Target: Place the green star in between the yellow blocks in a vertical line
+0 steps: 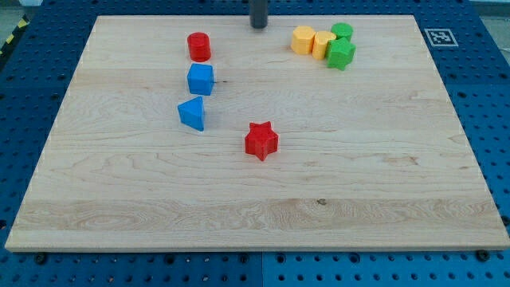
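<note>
One tip, my tip (259, 25), touching nothing; yellow blocks (312, 41) rightward.

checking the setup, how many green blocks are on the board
2, both in the cluster near the view's top right: a green cylinder-like block at the back, and a green star-shaped block just below it, touching the yellow blocks. None looks hidden.
</note>
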Controlling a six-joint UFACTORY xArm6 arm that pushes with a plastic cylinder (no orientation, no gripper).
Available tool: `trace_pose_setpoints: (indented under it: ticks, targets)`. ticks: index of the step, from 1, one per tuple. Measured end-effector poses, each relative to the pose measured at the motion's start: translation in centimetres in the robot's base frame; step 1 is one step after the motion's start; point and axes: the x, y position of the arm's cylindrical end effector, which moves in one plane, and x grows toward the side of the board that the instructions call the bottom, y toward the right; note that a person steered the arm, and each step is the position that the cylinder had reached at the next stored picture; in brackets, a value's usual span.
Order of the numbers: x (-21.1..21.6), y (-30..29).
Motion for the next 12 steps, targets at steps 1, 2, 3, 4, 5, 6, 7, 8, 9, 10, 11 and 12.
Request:
trace_pose_setpoints:
  ticks: [1, 2, 3, 4, 5, 6, 7, 8, 9, 10, 11, 12]
  targets:
    - [0.4, 3.9]
    - [2.7, 7.3]
    - [6.1, 8.6]
    - [9.7, 9.9]
    - [12.9, 10.2]
    - [16.4, 10.2]
    - [17.4, 10.1]
    - [17.3, 8.3]
    - [18.8, 8.4]
    - [22.5, 9.9]
    - [19.6, 9.4]
    - [16.5, 6.0]
